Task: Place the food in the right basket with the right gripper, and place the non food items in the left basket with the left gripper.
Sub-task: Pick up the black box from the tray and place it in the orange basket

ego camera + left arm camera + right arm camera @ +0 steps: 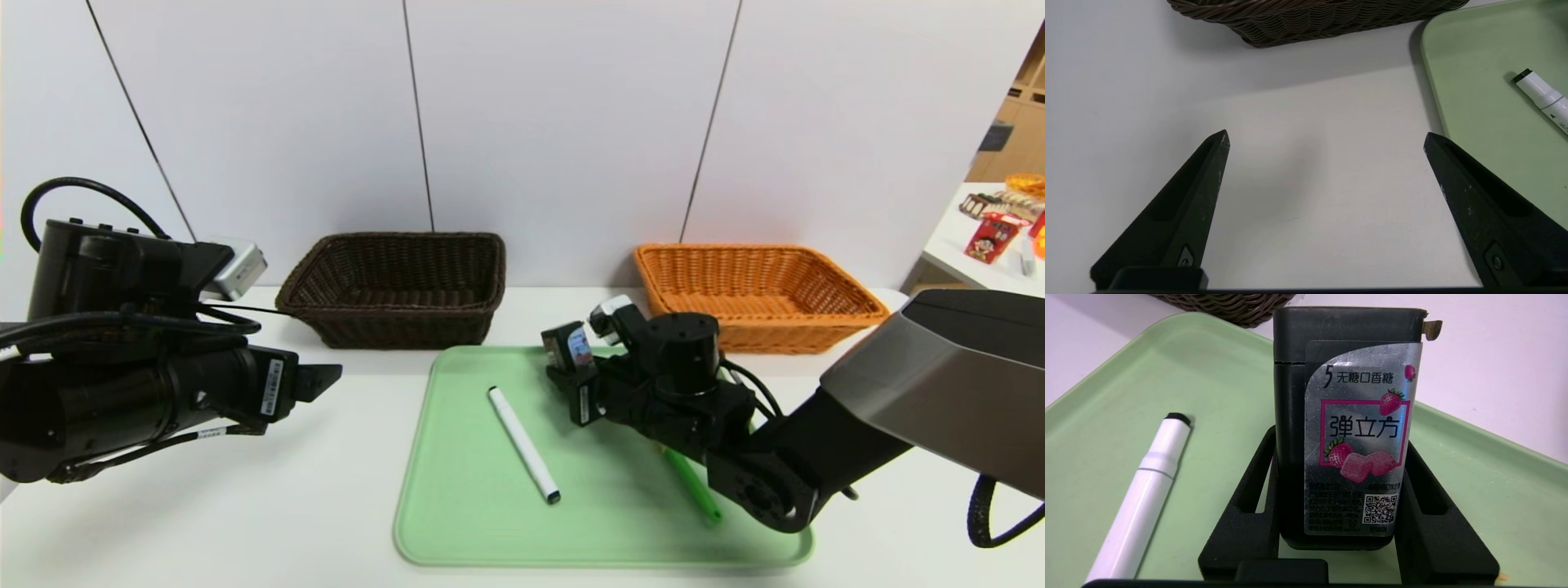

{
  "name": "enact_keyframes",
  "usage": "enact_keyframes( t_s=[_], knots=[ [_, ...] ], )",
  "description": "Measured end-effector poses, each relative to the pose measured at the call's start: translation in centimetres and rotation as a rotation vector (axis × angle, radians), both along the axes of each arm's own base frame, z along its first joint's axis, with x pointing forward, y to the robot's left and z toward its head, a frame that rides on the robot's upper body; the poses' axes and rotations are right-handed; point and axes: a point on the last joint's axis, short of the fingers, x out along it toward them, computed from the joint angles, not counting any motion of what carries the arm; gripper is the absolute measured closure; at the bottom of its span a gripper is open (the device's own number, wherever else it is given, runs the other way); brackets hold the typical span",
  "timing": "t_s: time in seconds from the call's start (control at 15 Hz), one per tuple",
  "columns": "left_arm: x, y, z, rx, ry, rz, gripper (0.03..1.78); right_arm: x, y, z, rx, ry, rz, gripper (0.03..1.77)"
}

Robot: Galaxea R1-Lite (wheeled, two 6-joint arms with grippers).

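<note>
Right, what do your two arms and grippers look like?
Both the left gripper and right gripper are black, with tapering fingers; the right's have elongated cutouts. Each carries a white barcode sticker. Black cables loop along both black arms. A silvery box sits by the left wrist; the right arm also has a big grey shell.
</note>
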Motion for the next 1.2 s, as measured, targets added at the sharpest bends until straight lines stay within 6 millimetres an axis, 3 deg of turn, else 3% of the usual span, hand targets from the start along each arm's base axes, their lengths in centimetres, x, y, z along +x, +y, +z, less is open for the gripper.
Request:
enact_keyframes(
  t_s=[0.4,0.67,0.87,1.2],
  knots=[
    [-0.1,-0.1,-0.2,0.002,0.005,-0.006,0.12,-0.3,0.0,0.5,-0.003,-0.015,-0.022,1.06],
    [-0.2,-0.2,-0.3,0.002,0.009,-0.009,0.12,-1.1,0.3,2.2,-0.004,-0.044,-0.051,1.06],
    [-0.3,-0.2,-0.5,0.005,0.015,-0.010,0.12,-1.9,0.0,5.2,0.020,-0.095,-0.067,1.06],
    [-0.5,-0.3,-0.7,0.009,0.024,-0.017,0.12,-2.7,-2.1,13.3,0.120,-0.249,-0.124,1.06]
  ],
)
